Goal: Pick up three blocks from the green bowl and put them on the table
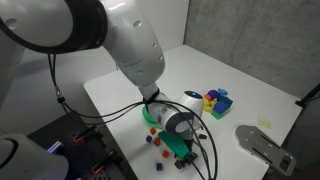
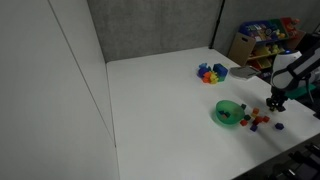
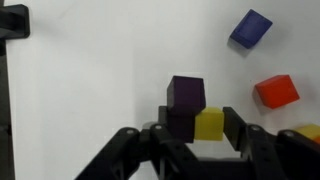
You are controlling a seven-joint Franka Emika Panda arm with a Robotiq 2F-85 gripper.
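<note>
**Tool above the tabletop, yellow block between the jaws**

In the wrist view my tool (image 3: 198, 125) is above the table with a yellow block (image 3: 209, 123) between its half-open jaws. A purple block (image 3: 186, 93) touches it on the left, also between the jaws. I cannot tell whether the jaws clamp the yellow one or merely flank it. A red block (image 3: 276, 91) and a bluish block (image 3: 250, 27) lie loose to the right, so I judge this the drop spot. In an exterior view the green bowl (image 2: 229, 113) stands near, left of the tool, on the tabletop (image 2: 160, 100).

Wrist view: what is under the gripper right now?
Small yellow cube between the jaws, purple cube beside it on the left, white table beneath. The jaws hide its sides; grip unclear.
</note>
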